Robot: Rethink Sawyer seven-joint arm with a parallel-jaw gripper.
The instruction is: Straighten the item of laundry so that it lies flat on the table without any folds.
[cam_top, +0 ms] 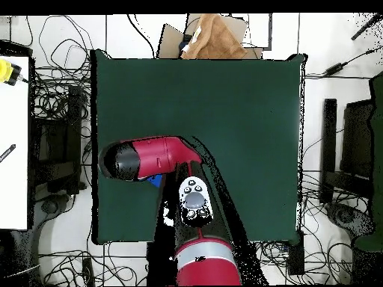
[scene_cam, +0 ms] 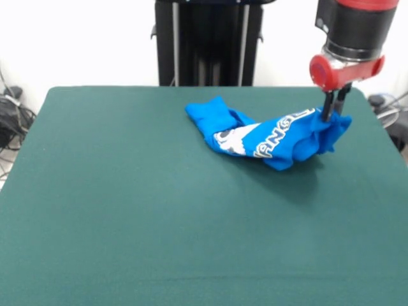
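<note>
Two dark fingers of the gripper [scene_cam: 335, 107] are drawn close together, pinching the raised edge of the bright blue T-shirt [scene_cam: 271, 136] at its 3 o'clock end. From there the shirt trails down toward 9 o'clock as a crumpled, folded ridge with white lettering uppermost, lying on the green table [scene_cam: 127, 210] near its far right corner in the front view. Only the front view shows this grip. From overhead the red and black arm [cam_top: 149, 158] covers nearly all of it, leaving a small blue scrap of shirt [cam_top: 155, 179] at the arm's 6 o'clock. Overhead also shows tangled cables [cam_top: 52, 45] round the table and brown cardboard [cam_top: 213, 37] past its 12 o'clock edge
</note>
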